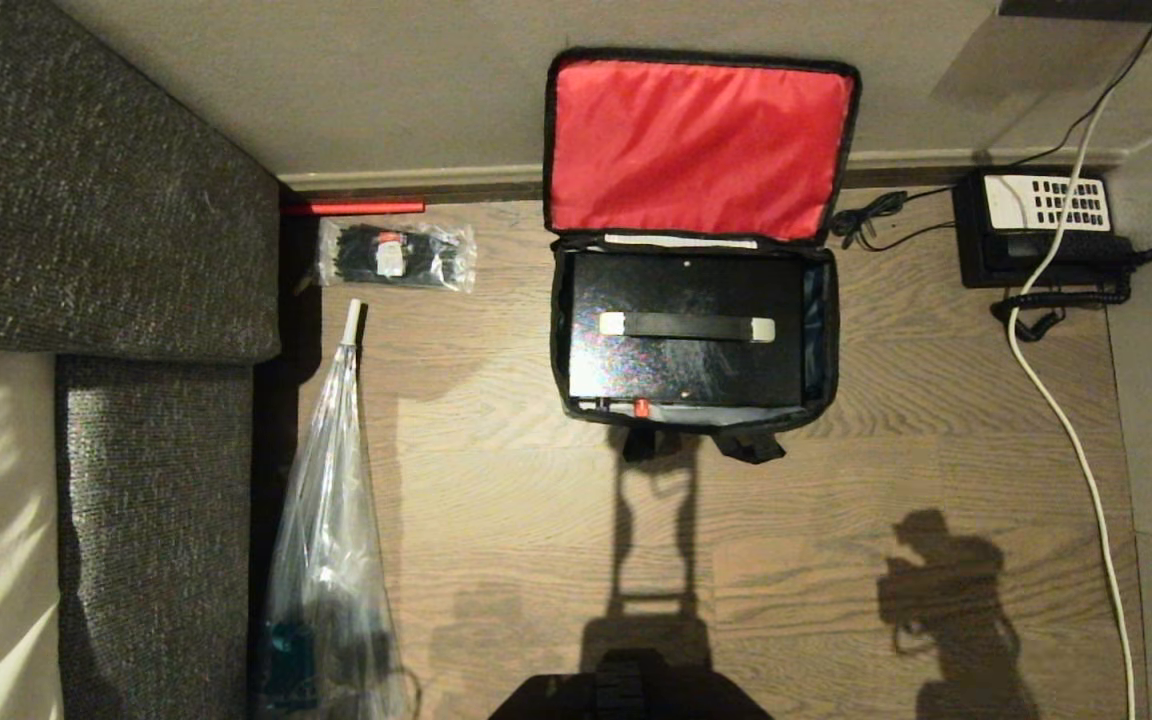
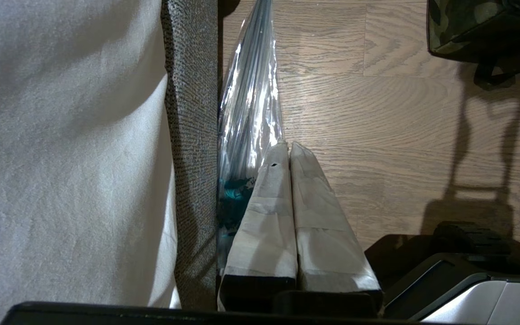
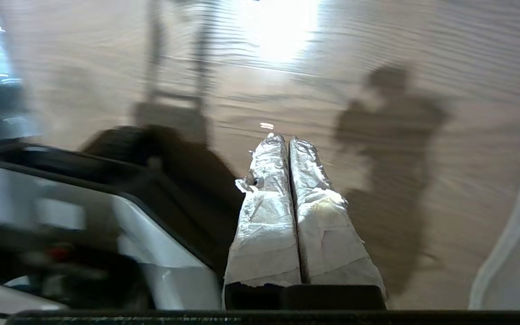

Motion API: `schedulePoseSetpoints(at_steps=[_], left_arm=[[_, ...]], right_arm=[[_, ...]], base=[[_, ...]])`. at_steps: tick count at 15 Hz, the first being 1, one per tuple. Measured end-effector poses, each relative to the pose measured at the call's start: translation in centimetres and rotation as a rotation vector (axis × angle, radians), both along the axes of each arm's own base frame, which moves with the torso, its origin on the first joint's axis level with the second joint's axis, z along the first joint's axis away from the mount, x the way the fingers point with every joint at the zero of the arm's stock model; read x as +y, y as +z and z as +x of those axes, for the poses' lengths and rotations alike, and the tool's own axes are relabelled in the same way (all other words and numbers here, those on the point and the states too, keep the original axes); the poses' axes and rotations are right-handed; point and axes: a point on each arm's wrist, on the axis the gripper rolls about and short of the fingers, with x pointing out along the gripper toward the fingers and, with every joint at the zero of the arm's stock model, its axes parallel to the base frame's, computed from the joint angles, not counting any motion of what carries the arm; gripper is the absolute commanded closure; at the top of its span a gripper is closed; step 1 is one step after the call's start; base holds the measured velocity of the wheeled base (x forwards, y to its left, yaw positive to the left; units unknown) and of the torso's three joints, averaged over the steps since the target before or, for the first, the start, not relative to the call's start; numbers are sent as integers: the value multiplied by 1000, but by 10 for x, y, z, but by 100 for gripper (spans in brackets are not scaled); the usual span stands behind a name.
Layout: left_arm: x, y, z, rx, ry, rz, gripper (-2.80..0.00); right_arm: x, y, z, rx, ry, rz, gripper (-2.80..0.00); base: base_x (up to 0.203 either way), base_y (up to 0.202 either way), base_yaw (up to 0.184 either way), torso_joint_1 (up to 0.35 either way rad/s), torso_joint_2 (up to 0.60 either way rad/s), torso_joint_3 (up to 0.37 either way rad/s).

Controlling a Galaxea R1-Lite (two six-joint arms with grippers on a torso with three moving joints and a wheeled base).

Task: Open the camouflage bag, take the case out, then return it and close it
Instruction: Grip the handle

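Note:
The camouflage bag (image 1: 561, 330) lies open on the wood floor, its red-lined lid (image 1: 696, 150) propped back against the wall. Inside it lies the black case (image 1: 686, 370), flat, with a black handle strap across its top. A camouflage corner of the bag (image 2: 458, 27) also shows in the left wrist view. My left gripper (image 2: 285, 145) is shut and empty, parked beside the sofa. Over bare floor near my base, my right gripper (image 3: 285, 137) is shut with nothing between its taped fingers. Neither arm appears in the head view.
A grey sofa (image 1: 106, 200) fills the left side. A clear packet of black cable ties (image 1: 396, 255) and a long clear plastic umbrella (image 1: 331, 520) lie beside it. A black telephone (image 1: 1041, 230) and a white cable (image 1: 1066, 420) are on the right.

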Motion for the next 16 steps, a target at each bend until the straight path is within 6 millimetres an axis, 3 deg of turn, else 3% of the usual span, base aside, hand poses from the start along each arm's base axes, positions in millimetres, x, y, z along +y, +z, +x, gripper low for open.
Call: schedulePoseSetpoints(at_steps=[3, 5, 8, 16], left_arm=[[0, 0, 0, 0, 0, -3, 0], [0, 0, 0, 0, 0, -1, 0], [0, 0, 0, 0, 0, -3, 0], [0, 0, 0, 0, 0, -2, 0]], right_arm=[[-3, -33, -18, -72, -166, -1, 0], [-4, -41, -25, -178, -206, 14, 0], [-5, -43, -33, -277, -214, 96, 0], [-5, -44, -36, -314, -215, 125, 0]], base=[[0, 0, 0, 0, 0, 0], [0, 0, 0, 0, 0, 0], [0, 0, 0, 0, 0, 0], [0, 0, 0, 0, 0, 0]])
